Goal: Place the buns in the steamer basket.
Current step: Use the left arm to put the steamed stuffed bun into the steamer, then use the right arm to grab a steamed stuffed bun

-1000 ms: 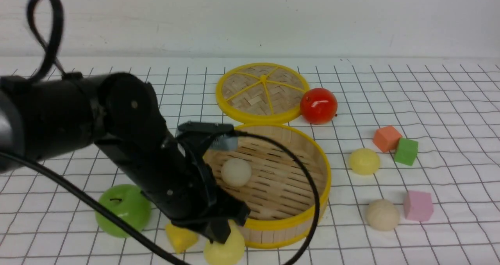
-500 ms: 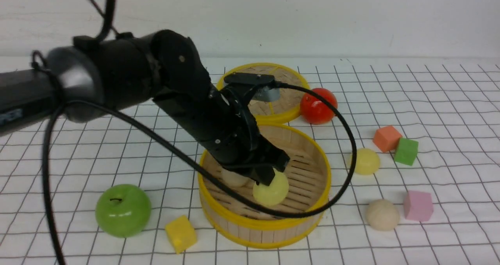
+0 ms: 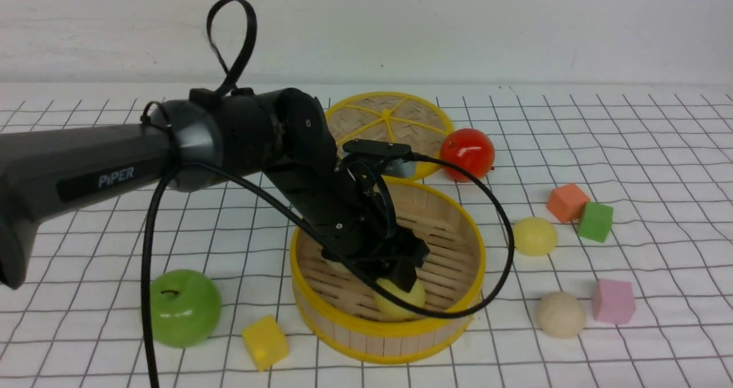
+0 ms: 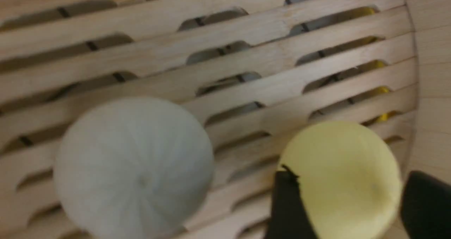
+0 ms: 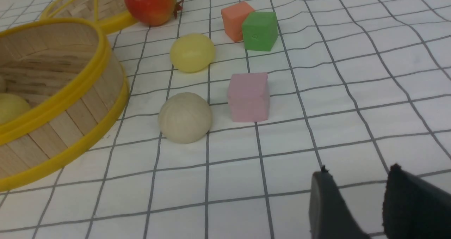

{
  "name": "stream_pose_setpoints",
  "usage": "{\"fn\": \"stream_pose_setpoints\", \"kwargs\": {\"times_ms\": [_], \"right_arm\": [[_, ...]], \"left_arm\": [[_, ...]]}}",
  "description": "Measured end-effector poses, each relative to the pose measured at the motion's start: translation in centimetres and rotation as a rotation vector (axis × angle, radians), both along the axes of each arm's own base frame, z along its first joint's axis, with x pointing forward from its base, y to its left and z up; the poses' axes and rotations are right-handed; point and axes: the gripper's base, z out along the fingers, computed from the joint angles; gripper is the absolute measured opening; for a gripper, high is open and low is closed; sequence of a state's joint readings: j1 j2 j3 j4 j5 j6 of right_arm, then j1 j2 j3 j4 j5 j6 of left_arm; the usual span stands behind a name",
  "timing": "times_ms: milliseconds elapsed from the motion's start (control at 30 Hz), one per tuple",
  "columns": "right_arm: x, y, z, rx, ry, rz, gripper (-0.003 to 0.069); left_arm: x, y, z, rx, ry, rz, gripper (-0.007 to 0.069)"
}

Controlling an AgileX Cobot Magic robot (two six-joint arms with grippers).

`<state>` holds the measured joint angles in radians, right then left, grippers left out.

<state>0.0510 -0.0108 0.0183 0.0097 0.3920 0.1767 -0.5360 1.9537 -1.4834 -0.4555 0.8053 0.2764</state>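
Observation:
The steamer basket (image 3: pixel 390 342) stands in the middle of the table. My left gripper (image 3: pixel 404 281) reaches down inside it, open, its fingers on either side of a pale yellow bun (image 3: pixel 401 300) that rests on the slatted floor. In the left wrist view this yellow bun (image 4: pixel 341 175) sits between the fingers of the left gripper (image 4: pixel 350 175), with a gap on one side, beside an off-white bun (image 4: pixel 135 168). Another yellow bun (image 3: pixel 534 235) and a beige bun (image 3: pixel 560 313) lie on the table right of the basket. My right gripper (image 5: pixel 359 172) hovers open and empty above the table, short of the beige bun (image 5: pixel 185 117).
The flat woven lid (image 3: pixel 389 126) lies behind the basket with a red apple (image 3: pixel 467 154) beside it. A green apple (image 3: pixel 184 308) and a yellow cube (image 3: pixel 264 342) sit at the front left. Orange (image 3: pixel 567 202), green (image 3: pixel 595 222) and pink (image 3: pixel 613 301) cubes surround the two outer buns.
My left arm lifted the yellow bun from the table in front of the basket, carried it over the rim, lowered it onto the floor, and its jaws have opened.

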Motion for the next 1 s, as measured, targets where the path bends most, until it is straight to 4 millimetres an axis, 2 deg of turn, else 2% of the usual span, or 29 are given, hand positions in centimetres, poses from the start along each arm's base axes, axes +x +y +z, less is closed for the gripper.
{"fn": "stream_pose_setpoints", "kwargs": {"times_ms": [67, 133, 200, 267, 300, 333, 367, 400, 467, 500, 533, 567, 667, 700, 733, 767, 800, 833, 867, 900, 933, 1000], "right_arm": [[0.0, 0.0, 0.0, 0.0, 0.0, 0.0, 0.0241], [0.0, 0.0, 0.0, 0.0, 0.0, 0.0, 0.0241], [0.0, 0.0, 0.0, 0.0, 0.0, 0.0, 0.0241], [0.0, 0.0, 0.0, 0.0, 0.0, 0.0, 0.0241], [0.0, 0.0, 0.0, 0.0, 0.0, 0.0, 0.0241], [0.0, 0.0, 0.0, 0.0, 0.0, 0.0, 0.0241], [0.0, 0.0, 0.0, 0.0, 0.0, 0.0, 0.0241], [0.0, 0.0, 0.0, 0.0, 0.0, 0.0, 0.0241], [0.0, 0.0, 0.0, 0.0, 0.0, 0.0, 0.0241], [0.0, 0.0, 0.0, 0.0, 0.0, 0.0, 0.0241], [0.0, 0.0, 0.0, -0.001, 0.0, 0.0, 0.0241], [0.0, 0.0, 0.0, -0.01, -0.002, -0.001, 0.0241], [0.0, 0.0, 0.1, -0.004, -0.012, -0.002, 0.0241], [0.1, 0.0, 0.2, 0.034, -0.02, -0.01, 0.0241], [0.1, 0.0, 0.2, 0.047, -0.023, -0.01, 0.0241], [0.2, 0.2, 0.3, 0.152, -0.046, -0.024, 0.0241], [0.2, 0.3, 0.6, 0.236, -0.079, -0.033, 0.0241], [0.2, 0.3, 0.6, 0.236, -0.079, -0.033, 0.0241], [0.4, 0.3, 1.3, 0.363, -0.145, -0.046, 0.0241], [0.4, 0.3, 1.4, 0.384, -0.161, -0.048, 0.0241], [0.5, 0.3, 2.1, 0.468, -0.224, -0.058, 0.0241], [0.5, 0.2, 2.4, 0.511, -0.261, -0.064, 0.0241]], "left_arm": [[-0.3, 0.1, 1.4, -0.016, 0.011, 0.018, 0.0465], [-1.3, 0.6, 4.8, -0.054, -0.008, 0.039, 0.0428], [-2.8, 1.3, 8.1, -0.09, -0.065, 0.036, 0.0314], [-4.8, 2.0, 10.9, -0.114, -0.145, 0.014, 0.0141], [-5.0, 2.1, 11.1, -0.116, -0.154, 0.01, 0.0141], [-7.4, 2.8, 13.1, -0.138, -0.232, -0.02, 0.0029], [-8.3, 3.1, 13.8, -0.15, -0.264, -0.027, -0.0003], [-10.6, 3.8, 14.8, -0.178, -0.32, -0.046, -0.0013], [-13.7, 5.0, 15.6, -0.228, -0.397, -0.052, -0.0013], [-14.0, 5.2, 15.6, -0.233, -0.404, -0.052, -0.0013], [-16.3, 6.5, 15.5, -0.272, -0.462, -0.044, -0.0013], [-17.6, 7.5, 15.3, -0.297, -0.496, -0.033, -0.0013], [-20.3, 9.8, 14.1, -0.356, -0.567, 0.002, -0.0013], [-22.1, 11.5, 13.0, -0.404, -0.626, 0.04, -0.0013], [-22.4, 11.7, 12.7, -0.404, -0.625, 0.04, -0.0013], [-24.2, 13.6, 11.0, -0.453, -0.684, 0.083, -0.0013], [-25.0, 14.5, 10.0, -0.48, -0.718, 0.109, -0.0013], [-25.0, 14.5, 10.1, -0.484, -0.726, 0.114, -0.0013], [-26.2, 16.0, 8.2, -0.523, -0.78, 0.154, -0.0013], [-26.2, 16.1, 8.0, -0.532, -0.796, 0.164, -0.0013], [-27.1, 17.3, 6.3, -0.568, -0.849, 0.202, -0.0013], [-27.6, 18.0, 5.4, -0.597, -0.895, 0.232, -0.0013]]}}
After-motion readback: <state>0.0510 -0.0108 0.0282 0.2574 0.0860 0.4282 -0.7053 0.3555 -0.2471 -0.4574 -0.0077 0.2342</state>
